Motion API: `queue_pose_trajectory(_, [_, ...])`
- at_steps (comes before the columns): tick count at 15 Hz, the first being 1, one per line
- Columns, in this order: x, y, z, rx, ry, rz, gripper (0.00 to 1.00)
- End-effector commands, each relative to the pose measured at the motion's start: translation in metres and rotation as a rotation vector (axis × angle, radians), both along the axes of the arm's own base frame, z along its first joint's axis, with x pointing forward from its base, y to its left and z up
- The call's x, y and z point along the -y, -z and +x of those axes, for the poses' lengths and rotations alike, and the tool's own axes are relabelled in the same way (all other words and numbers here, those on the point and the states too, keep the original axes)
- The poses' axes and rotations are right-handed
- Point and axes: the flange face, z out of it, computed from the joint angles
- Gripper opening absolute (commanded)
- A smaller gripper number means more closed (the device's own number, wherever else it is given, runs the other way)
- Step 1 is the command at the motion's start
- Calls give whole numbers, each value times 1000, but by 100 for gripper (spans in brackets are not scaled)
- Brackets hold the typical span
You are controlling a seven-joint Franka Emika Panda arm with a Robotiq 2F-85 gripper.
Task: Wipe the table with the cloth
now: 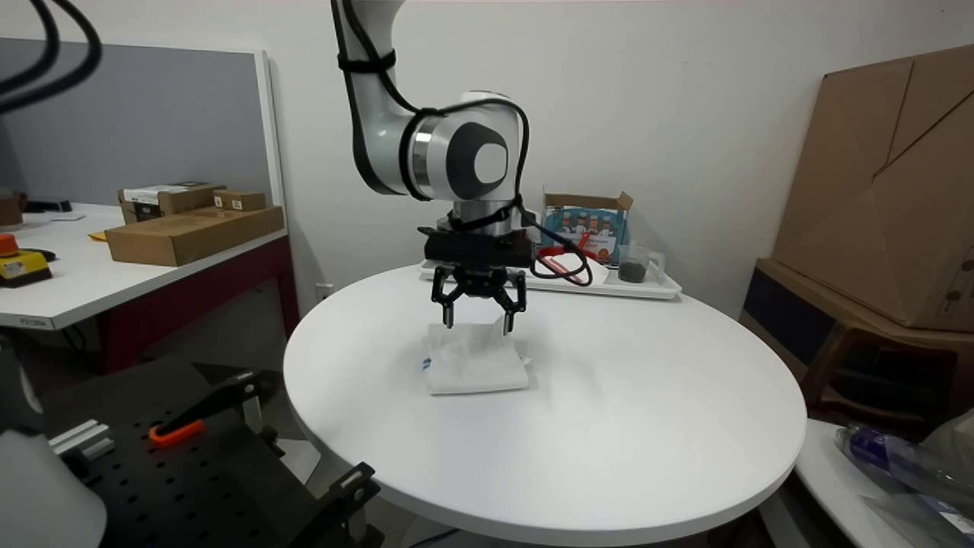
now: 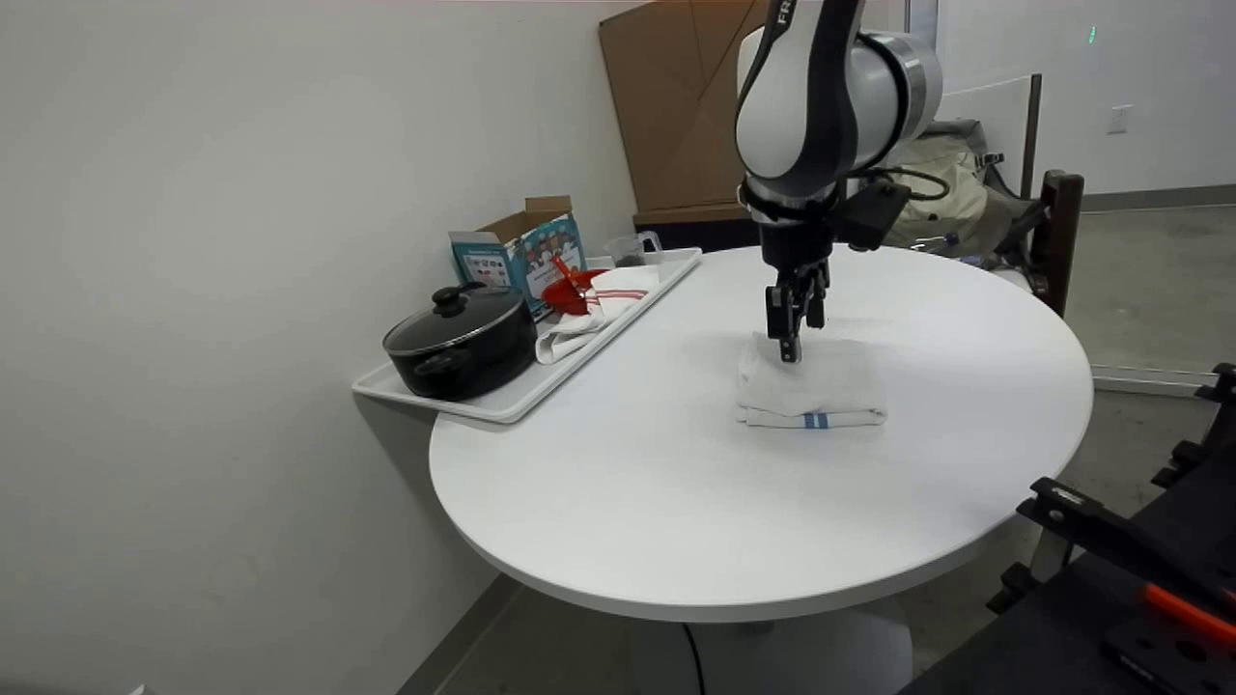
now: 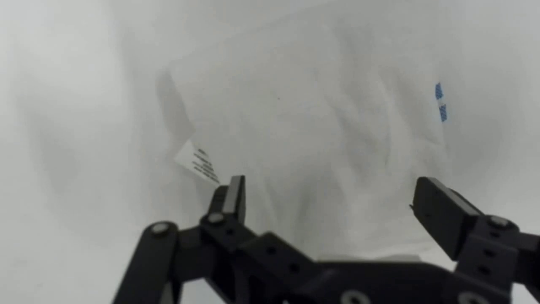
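Note:
A folded white cloth with blue stripe marks lies on the round white table. It also shows in an exterior view, where its folded edge and blue stripes face the camera. In the wrist view the cloth is creased, with a printed label sticking out at its left edge. My gripper points down at the cloth's far part, fingers wide apart. In the wrist view nothing is between the fingertips except the cloth surface below. I cannot tell whether the fingertips touch the cloth.
A white tray sits along the wall side of the table. It holds a black lidded pot, a teal box, a red item, a red-striped towel and a clear cup. A black perforated platform stands near the table edge.

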Motion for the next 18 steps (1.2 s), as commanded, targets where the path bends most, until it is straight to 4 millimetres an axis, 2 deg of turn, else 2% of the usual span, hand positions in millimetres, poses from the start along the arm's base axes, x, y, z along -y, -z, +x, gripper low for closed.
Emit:
queue_pose_trajectory(1, [8,0,-13,-8,-13,-80,100])
queue_pose_trajectory(6, [4,26,-26,-32,-8,-102,97])
queue_pose_trajectory(8, [0,27,-26,-20,15,-77,83])
queue_pose_trajectory(9, [0,27,-25,-11,24,-68,65])
queue_pose_trajectory(11, [0,26,-23,13,38,-59,49])
queue_pose_trajectory(13, [1,26,-21,35,49,-52,42])
queue_pose_trajectory(14, [2,27,-20,41,56,-46,50])
queue_pose_trajectory(15, [2,28,-20,48,62,-41,71])
queue_pose_trajectory(17, [1,31,-19,55,65,-34,79])
queue_pose_trajectory(18, [1,34,-18,56,65,-30,86])
